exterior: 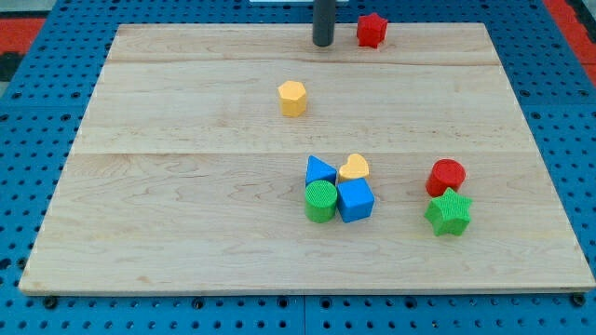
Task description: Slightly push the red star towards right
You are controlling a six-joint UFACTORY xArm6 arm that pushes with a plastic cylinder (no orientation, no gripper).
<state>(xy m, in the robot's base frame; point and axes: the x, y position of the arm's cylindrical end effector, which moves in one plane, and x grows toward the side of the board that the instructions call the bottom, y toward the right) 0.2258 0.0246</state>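
Note:
The red star (372,30) lies near the top edge of the wooden board (186,205), right of centre. My tip (322,43) rests on the board just left of the red star, with a small gap between them. The rod rises out of the view's top.
A yellow hexagon (292,98) lies below and left of my tip. A cluster sits lower centre: blue triangle (319,171), yellow heart (354,167), green cylinder (320,201), blue cube (355,200). A red cylinder (446,177) and green star (449,212) lie at the right.

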